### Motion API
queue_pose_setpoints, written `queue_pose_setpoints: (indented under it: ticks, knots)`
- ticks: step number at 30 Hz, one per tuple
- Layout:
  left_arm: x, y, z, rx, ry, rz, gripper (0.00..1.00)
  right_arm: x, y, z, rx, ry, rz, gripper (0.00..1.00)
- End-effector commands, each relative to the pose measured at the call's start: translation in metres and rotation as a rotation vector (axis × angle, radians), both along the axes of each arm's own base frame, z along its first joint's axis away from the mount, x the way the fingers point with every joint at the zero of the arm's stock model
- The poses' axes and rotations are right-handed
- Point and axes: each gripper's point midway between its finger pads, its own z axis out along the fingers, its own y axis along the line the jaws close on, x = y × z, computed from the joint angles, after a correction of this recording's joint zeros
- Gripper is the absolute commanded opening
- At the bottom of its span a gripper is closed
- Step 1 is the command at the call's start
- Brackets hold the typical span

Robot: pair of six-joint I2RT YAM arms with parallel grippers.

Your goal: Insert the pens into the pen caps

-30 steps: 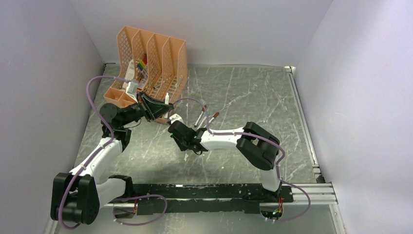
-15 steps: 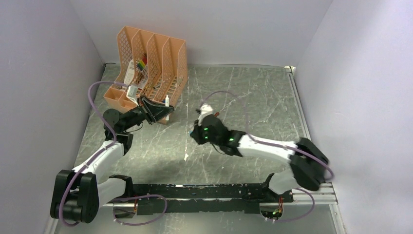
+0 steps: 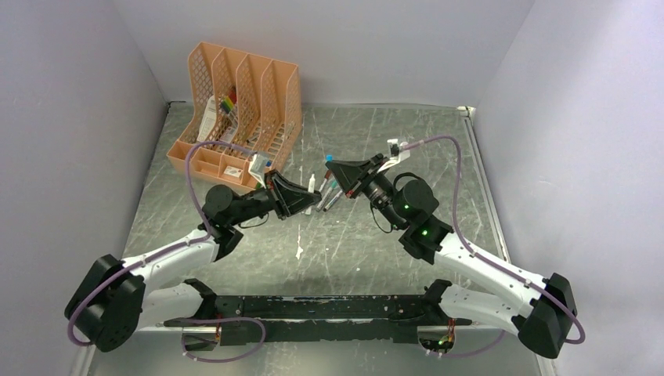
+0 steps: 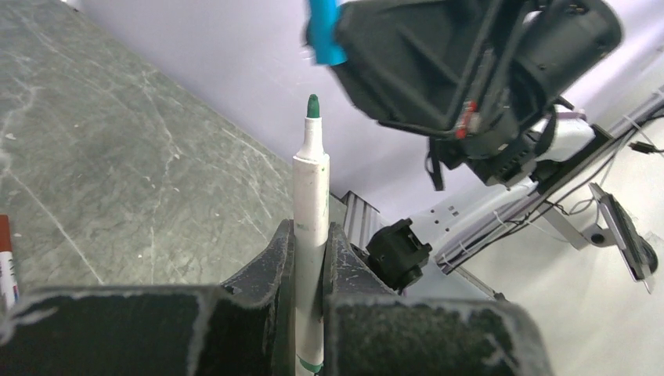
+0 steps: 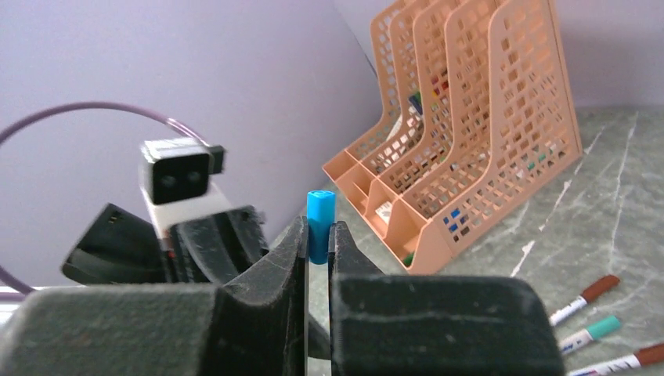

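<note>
My left gripper [image 3: 305,196] is shut on a white pen [image 3: 312,186] above the middle of the table. In the left wrist view the pen [image 4: 311,196] stands between the fingers [image 4: 274,258], its bare green tip up. My right gripper [image 3: 337,168] faces it from the right and is shut on a teal-blue pen cap [image 3: 330,159]. The cap [image 5: 320,215] sticks out of the fingertips in the right wrist view. It also shows in the left wrist view [image 4: 323,31], just above and right of the pen tip, with a small gap. Three more pens [image 5: 583,298] lie on the table below.
An orange mesh file organizer [image 3: 235,94] stands at the back left with bright markers [image 3: 227,103] in it. The loose pens [image 3: 329,197] lie right under the two grippers. A black rail [image 3: 329,305] runs along the near edge. Walls close in on both sides.
My left gripper has moved right from the organizer to the table's middle with the pen. My right arm has swung up and round, and now faces it with the cap.
</note>
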Motion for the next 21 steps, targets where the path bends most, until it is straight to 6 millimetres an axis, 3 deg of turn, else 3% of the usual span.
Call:
queue_pose_setpoints:
  ticks: [1, 21]
  knots:
    - [0.007, -0.01, 0.016, -0.046, -0.05, 0.02, 0.07, -0.009, -0.003, 0.046, 0.093, -0.099, 0.027, 0.0]
    - [0.0, -0.023, 0.022, -0.02, -0.091, -0.02, 0.07, -0.007, 0.007, 0.032, 0.075, -0.076, 0.06, 0.0]
